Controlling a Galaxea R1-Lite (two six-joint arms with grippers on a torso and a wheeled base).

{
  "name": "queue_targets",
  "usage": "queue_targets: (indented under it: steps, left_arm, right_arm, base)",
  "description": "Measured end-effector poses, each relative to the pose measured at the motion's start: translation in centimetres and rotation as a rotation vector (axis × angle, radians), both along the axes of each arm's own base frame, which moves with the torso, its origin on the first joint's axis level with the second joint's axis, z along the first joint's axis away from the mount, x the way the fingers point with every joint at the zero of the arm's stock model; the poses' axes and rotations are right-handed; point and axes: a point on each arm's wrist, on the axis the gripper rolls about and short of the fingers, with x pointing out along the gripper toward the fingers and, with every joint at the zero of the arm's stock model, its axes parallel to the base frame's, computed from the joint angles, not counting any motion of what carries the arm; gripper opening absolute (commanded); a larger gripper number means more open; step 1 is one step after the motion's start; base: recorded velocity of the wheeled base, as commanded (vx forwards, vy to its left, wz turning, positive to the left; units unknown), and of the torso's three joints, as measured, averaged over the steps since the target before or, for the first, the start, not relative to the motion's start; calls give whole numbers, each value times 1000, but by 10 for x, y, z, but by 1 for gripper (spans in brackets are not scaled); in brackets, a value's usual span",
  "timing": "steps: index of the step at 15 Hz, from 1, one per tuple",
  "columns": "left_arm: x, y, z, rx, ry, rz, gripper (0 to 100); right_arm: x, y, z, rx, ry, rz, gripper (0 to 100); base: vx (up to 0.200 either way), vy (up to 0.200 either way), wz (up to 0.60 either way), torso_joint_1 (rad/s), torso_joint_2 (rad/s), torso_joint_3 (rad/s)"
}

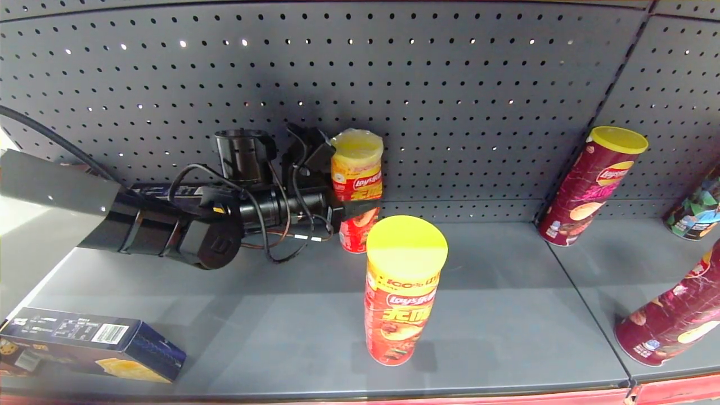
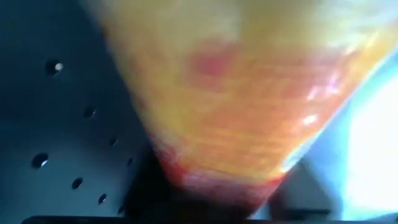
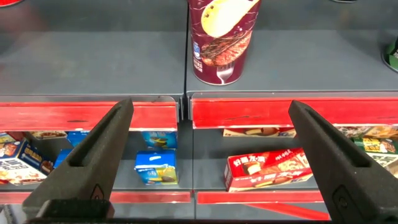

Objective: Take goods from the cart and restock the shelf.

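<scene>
At the back of the shelf (image 1: 253, 315), against the pegboard (image 1: 450, 84), the left gripper (image 1: 347, 191) is opening around the middle of a red, yellow-lidded can (image 1: 357, 163). Taking the front can (image 1: 402, 292) as the dial's centre, the back can stands at 11 o'clock, near upright. Its base is at board level, though contact cannot be confirmed from the head view. The left wrist view shows the can's wall close between the jaws. The step in hand is judged to be setting this can down in the back row. To do it well, the base should be seated flat through the release, and the jaws parted only enough to clear the wall. The arm should then draw out towards 9 o'clock, so that it does not knock the front can. A blue box (image 1: 90, 343) lies flat at 9 o'clock near the front edge. One maroon can (image 1: 590, 185) leans at 2 o'clock by the divider, and a second maroon can (image 1: 675, 315) sits at 3 o'clock in the next bay. All cans carry their lids, so their contents cannot be seen. The right gripper (image 3: 211, 109) hangs below the shelf edge with its fingers wide apart and nothing between them. Beyond it, the lower bays (image 3: 186, 196) hold blue packets (image 3: 155, 168) and a red box (image 3: 267, 171).
</scene>
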Motion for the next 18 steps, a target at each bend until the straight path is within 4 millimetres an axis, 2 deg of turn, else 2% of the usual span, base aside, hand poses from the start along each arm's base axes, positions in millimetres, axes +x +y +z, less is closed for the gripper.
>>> queue_targets:
  steps: [4,8,12,18]
  left_arm:
    - [-6,4,-10,15,42,11,100]
    - [-28,13,-20,51,100,84,100]
    - [-39,14,-15,53,98,114,100]
    - [-42,6,-12,51,81,109,100]
  right_arm:
    - [0,0,0,0,0,0,100]
    - [0,0,0,0,0,-1,100]
    - [0,0,0,0,0,-1,100]
    - [0,0,0,0,0,0,100]
  base:
    - [0,0,0,0,0,0]
    - [0,0,0,0,0,0]
    - [0,0,0,0,0,0]
    - [0,0,0,0,0,0]
